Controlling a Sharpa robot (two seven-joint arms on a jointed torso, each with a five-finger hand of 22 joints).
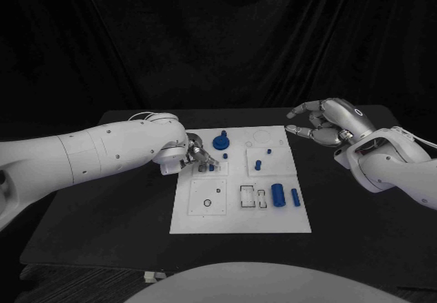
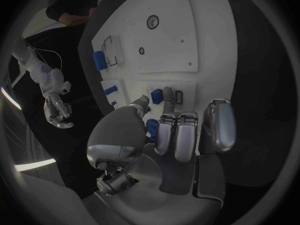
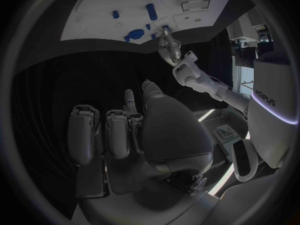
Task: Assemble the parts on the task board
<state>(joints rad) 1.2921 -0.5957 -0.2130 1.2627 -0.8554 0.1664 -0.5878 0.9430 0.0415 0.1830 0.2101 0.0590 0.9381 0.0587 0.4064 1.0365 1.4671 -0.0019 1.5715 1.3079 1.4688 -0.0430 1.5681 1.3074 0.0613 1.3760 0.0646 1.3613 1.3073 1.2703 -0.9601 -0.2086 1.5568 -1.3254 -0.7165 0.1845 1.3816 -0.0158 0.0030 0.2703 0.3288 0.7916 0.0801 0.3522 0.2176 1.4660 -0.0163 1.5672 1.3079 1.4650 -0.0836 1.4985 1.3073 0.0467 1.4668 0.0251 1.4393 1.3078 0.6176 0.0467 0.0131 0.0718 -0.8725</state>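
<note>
Task board [image 1: 239, 218] under left robot hand [image 1: 194, 158]

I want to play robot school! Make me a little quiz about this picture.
1. True or false: the right hand is touching the task board.
2. Which hand has its fingers down at a small blue part on the board? A) left hand B) right hand
3. Fill in: the table under the board is coloured ____.

Key: 1. False, it hangs beside the board's far corner, fingers apart, holding nothing. 2. A; whether it actually grips the part cannot be told. 3. Black.
</note>
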